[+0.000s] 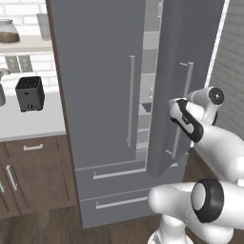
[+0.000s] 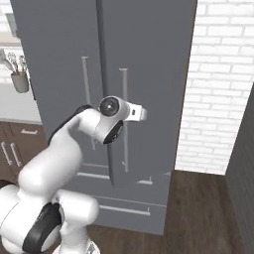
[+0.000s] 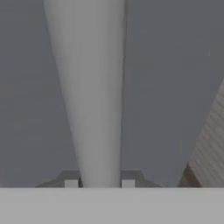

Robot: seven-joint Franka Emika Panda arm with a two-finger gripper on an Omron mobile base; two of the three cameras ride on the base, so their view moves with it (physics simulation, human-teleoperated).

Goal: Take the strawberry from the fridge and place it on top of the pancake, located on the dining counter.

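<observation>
The tall grey fridge (image 1: 95, 71) (image 2: 59, 39) stands right in front of me. Its right door (image 1: 190, 38) is swung a little ajar, and pale shelves (image 1: 148, 71) show in the narrow gap. My gripper (image 1: 177, 106) (image 3: 99, 183) is at that door's long vertical bar handle (image 1: 187, 90) (image 2: 124, 89) (image 3: 94, 87). The bar runs between the two fingertips (image 3: 71, 183), which press against its sides. The strawberry is hidden inside the fridge. The pancake and the dining counter are out of view.
Left of the fridge, the white wall counter (image 1: 28, 121) carries a black toaster (image 1: 29, 93) above brown cabinets (image 1: 33, 171). A utensil cup (image 2: 20, 79) stands there too. A white brick wall (image 2: 218, 74) closes the right side, with wooden floor (image 2: 198, 208) below.
</observation>
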